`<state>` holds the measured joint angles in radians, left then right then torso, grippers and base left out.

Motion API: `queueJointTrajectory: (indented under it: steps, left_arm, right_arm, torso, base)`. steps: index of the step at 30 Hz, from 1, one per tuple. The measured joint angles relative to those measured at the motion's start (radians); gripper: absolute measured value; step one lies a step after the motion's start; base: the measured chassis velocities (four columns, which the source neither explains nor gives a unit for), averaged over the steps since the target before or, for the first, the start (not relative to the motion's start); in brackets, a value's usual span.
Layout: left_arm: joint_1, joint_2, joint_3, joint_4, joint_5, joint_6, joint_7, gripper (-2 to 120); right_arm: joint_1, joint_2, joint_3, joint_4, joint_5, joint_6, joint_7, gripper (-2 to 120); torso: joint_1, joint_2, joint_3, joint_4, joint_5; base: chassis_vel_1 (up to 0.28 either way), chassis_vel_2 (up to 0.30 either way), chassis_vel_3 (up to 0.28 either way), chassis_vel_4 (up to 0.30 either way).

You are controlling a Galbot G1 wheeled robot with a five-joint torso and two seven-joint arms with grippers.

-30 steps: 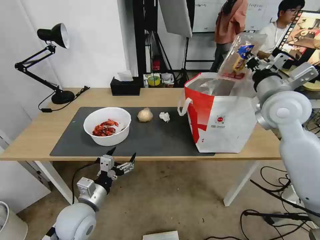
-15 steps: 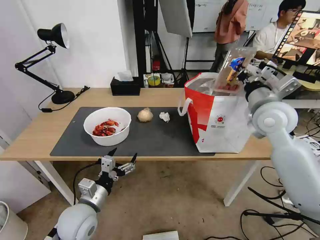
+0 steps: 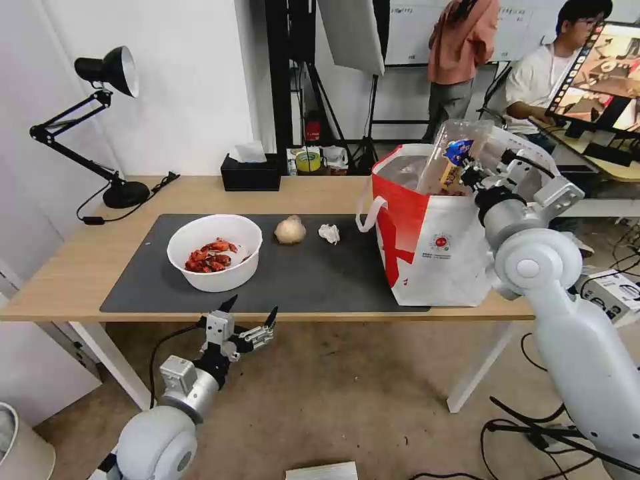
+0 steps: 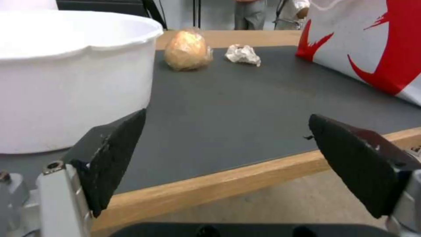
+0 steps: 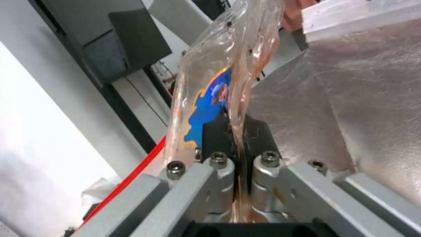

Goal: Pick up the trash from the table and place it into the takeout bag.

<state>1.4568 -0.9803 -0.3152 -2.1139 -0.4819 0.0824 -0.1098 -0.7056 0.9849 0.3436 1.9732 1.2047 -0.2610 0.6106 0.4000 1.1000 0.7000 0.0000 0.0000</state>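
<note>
The right gripper (image 3: 467, 175) pinches the clear tray (image 3: 448, 157) upright over the takeout bag (image 3: 433, 247) mouth. Released tilted, it could catch the bag's rim and spill scraps. Left gripper (image 3: 248, 319), jaws spread, waits just above tabletop (image 3: 67, 273) height.

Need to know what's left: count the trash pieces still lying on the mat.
3: the bowl at the mat's left, the wrapped ball at mid-mat, the tissue just right of it. A fourth, the clear tray, hangs from the right gripper over the bag.
</note>
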Motion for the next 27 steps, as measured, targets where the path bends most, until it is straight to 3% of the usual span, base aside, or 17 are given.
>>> queueJointTrajectory:
  steps: [14,27]
  left_arm:
    - [-0.005,-0.003,0.013,0.006,0.006,0.004,-0.002,100]
    - [-0.014,0.005,0.017,0.007,0.008,0.007,-0.004,100]
  right_arm:
    - [-0.017,0.013,0.003,0.007,0.033,-0.019,0.027,0]
    - [-0.007,0.007,-0.005,0.0,0.046,-0.024,0.033,50]
  torso:
    - [0.0,0.0,0.0,0.0,0.0]
    - [0.0,0.0,0.0,0.0,0.0]
  base:
    - [0.0,0.0,0.0,0.0]
    - [0.0,0.0,0.0,0.0]
